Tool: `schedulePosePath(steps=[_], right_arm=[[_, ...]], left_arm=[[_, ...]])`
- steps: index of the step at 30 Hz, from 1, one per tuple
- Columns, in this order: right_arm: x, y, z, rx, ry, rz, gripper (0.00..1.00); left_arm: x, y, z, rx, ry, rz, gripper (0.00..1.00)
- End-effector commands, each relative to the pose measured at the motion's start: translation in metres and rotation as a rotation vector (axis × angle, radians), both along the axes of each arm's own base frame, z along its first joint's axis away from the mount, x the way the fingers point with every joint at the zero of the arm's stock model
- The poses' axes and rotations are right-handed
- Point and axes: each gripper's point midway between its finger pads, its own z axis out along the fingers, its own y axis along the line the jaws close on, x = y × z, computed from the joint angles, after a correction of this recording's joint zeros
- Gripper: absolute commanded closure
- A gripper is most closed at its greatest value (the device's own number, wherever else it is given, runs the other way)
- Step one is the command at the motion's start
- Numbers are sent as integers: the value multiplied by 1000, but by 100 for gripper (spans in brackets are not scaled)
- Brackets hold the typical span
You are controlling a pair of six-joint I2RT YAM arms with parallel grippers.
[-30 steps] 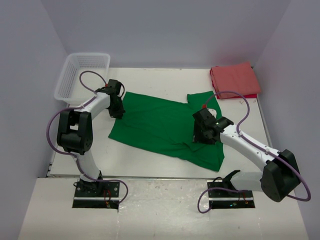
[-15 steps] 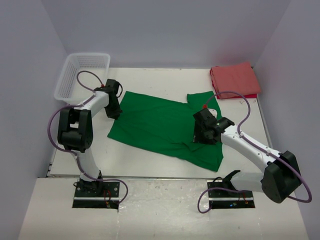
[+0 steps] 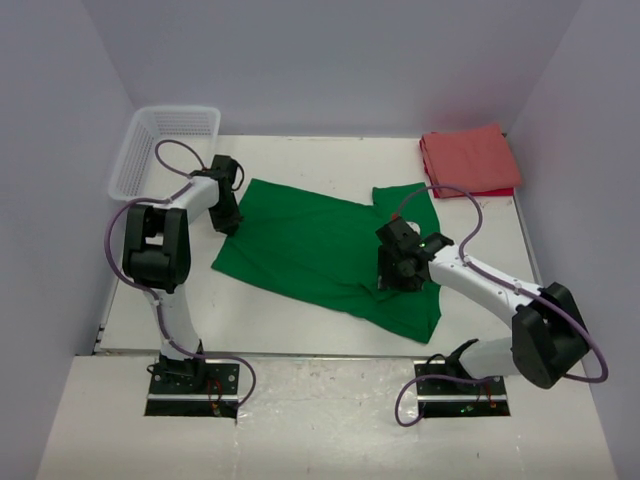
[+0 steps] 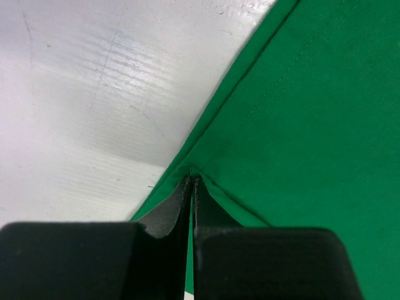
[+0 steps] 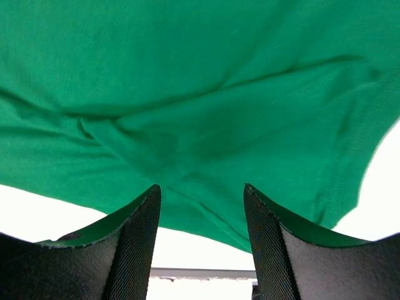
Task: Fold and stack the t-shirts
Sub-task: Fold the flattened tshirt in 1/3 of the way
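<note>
Now the green shirt (image 3: 310, 250), mid-frame on the table (image 3: 300, 165), is sliding slightly leftward: left fingers (image 4: 167, 215) are pinching its upper-left edge, right fingers (image 5: 134, 237) are hovering spread over its right side, seemingly straightening it for folding.

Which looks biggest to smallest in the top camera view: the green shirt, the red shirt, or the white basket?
1. green t-shirt, spread out, clearly largest.
2. white basket and folded red t-shirt look about alike; the basket's raised rim sits nearer the camera, so I won't rank them.
</note>
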Motion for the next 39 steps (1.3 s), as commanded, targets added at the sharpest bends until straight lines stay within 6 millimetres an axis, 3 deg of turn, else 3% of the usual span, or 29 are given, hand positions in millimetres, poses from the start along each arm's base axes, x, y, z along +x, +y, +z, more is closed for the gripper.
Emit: schedulePosePath(steps=[1, 10, 17, 24, 30, 33, 36, 37, 39], right_arm=[[7, 26, 3, 56, -10, 87, 44], [6, 51, -5, 66, 22, 149, 45], [0, 52, -25, 56, 64, 145, 52], [-3, 47, -35, 42, 70, 125, 61], [-3, 43, -41, 19, 75, 109, 63], [-2, 42, -40, 12, 70, 95, 70], [1, 39, -37, -2, 55, 85, 89], [2, 37, -34, -15, 53, 77, 100], [4, 33, -26, -25, 31, 73, 100]], left_arm=[[14, 1, 10, -7, -37, 16, 100], [9, -2, 6, -24, -35, 8, 100], [10, -2, 7, -29, -37, 8, 100], [10, -2, 7, -30, -40, 6, 100], [9, -2, 8, -29, -40, 7, 100], [8, -1, 7, -28, -37, 8, 100], [9, -1, 7, -29, -40, 10, 100], [9, -1, 7, -28, -41, 10, 100], [8, 1, 6, -20, -38, 12, 100]])
